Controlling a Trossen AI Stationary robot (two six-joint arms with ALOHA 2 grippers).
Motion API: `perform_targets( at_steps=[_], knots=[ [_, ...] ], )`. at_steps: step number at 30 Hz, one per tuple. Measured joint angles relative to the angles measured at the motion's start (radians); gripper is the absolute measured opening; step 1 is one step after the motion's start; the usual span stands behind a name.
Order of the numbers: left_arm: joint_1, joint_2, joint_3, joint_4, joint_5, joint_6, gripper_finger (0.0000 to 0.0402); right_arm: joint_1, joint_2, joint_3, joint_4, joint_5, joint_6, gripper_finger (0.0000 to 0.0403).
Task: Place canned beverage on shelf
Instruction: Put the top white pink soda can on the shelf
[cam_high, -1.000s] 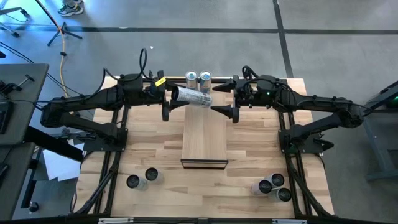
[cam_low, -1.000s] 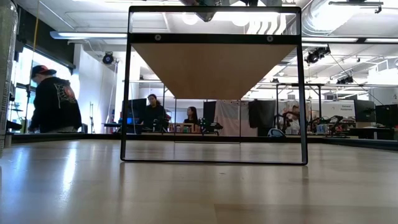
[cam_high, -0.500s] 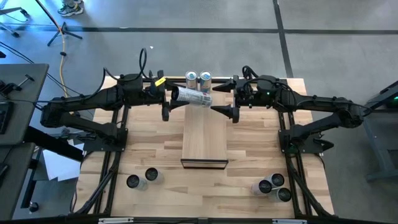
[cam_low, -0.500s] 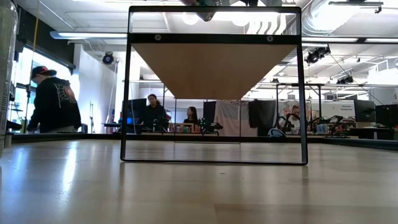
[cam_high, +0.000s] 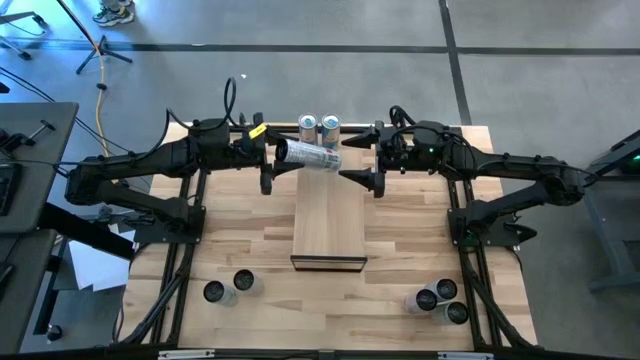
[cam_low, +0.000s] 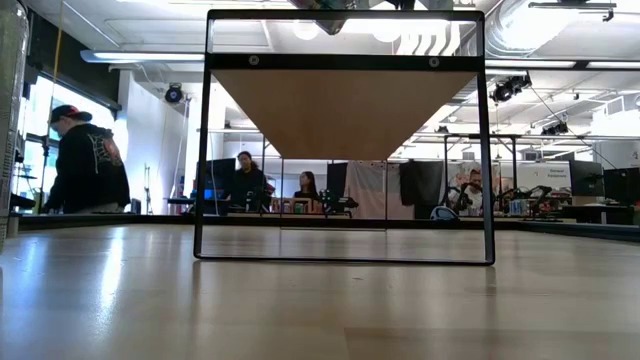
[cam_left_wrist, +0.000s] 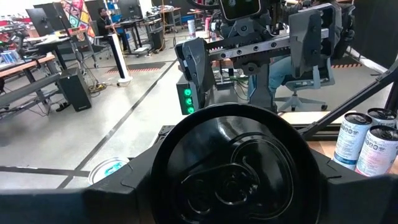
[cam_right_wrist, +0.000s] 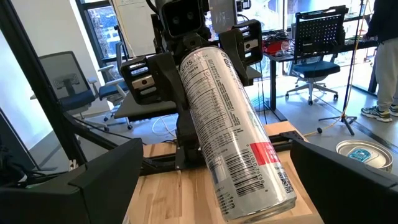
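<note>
Left end effector clamped on a can, held sideways in the air over the far end of the shelf; two cans already stand there. Right end effector fingers apart, just beside the can, not touching. Judged mid-task: can still to be set upright and released.

My butcher-block table carries the shelf, a long light-wood platform on a dark frame, running from the middle toward the far edge. Two upright cans stand at its far end. On the tabletop, two cans stand near left and three cans near right.
</note>
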Motion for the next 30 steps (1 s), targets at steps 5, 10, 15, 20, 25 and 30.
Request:
perform_targets(
  at_steps=[5, 10, 15, 20, 25, 30],
  knots=[
    [0.000, 0.000, 0.000, 0.000, 0.000, 0.000, 0.0221, 0.000, 0.000, 0.000, 0.000, 0.010, 0.000, 0.0394],
    [0.000, 0.000, 0.000, 0.000, 0.000, 0.000, 0.0221, 0.000, 0.000, 0.000, 0.000, 0.042, 0.000, 0.0394],
    [0.000, 0.000, 0.000, 0.000, 0.000, 0.000, 0.0221, 0.000, 0.000, 0.000, 0.000, 0.044, 0.000, 0.0394],
    [0.000, 0.000, 0.000, -0.001, 0.000, 0.000, 0.0221, 0.000, 0.000, 0.000, 0.000, 0.044, 0.000, 0.0394],
    [0.000, 0.000, 0.000, 0.000, 0.000, 0.000, 0.0221, 0.000, 0.000, 0.000, 0.000, 0.044, 0.000, 0.0394],
    [0.000, 0.000, 0.000, -0.001, 0.000, 0.000, 0.0221, 0.000, 0.001, 0.000, 0.000, 0.044, 0.000, 0.0394]
  ],
)
